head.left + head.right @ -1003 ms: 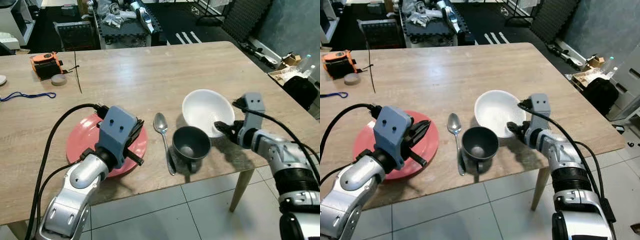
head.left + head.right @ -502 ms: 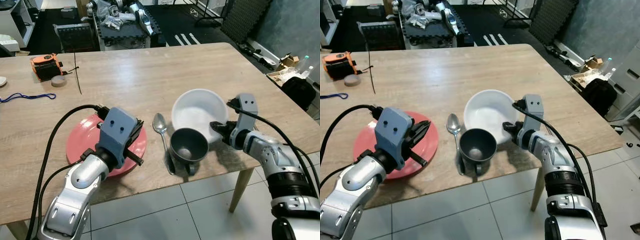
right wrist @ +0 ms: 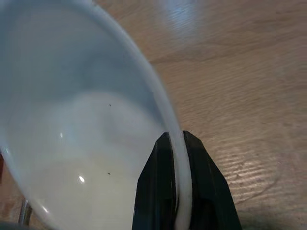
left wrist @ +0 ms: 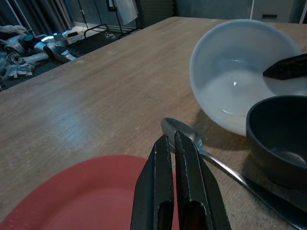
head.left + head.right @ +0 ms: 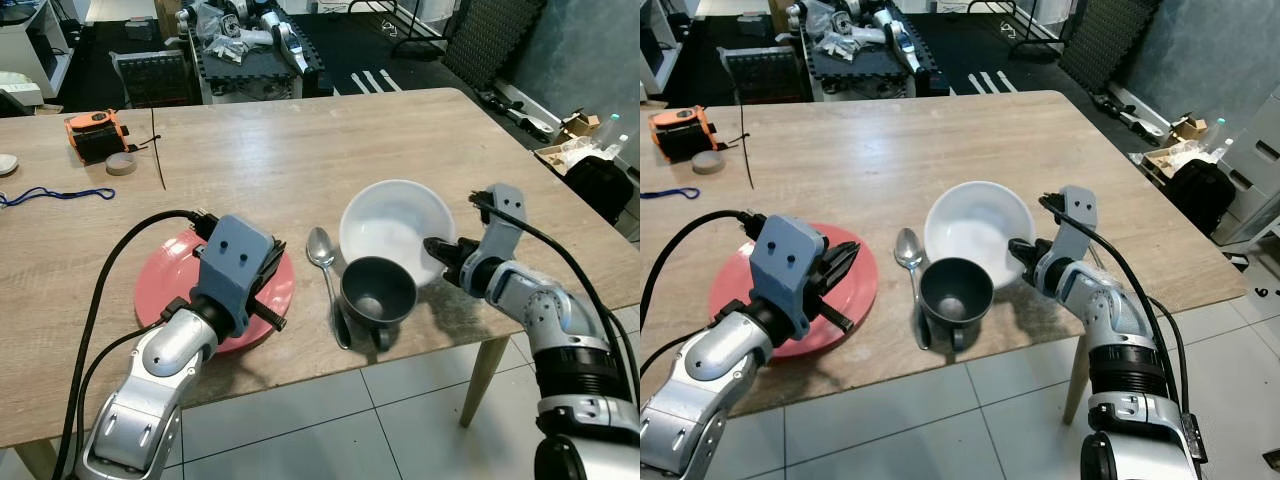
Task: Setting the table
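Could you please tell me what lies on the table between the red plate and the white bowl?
A metal spoon lies between the red plate and the white bowl, clearest in the left eye view.

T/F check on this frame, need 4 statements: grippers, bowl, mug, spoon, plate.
1. The right gripper pinches the rim of the white round bowl. True.
2. The left gripper holds the metal spoon. False: its fingers are shut on nothing, above the red round plate.
3. The dark grey mug is upside down. False: it stands upright, mouth up.
4. The spoon lies between the plate and the mug. True.
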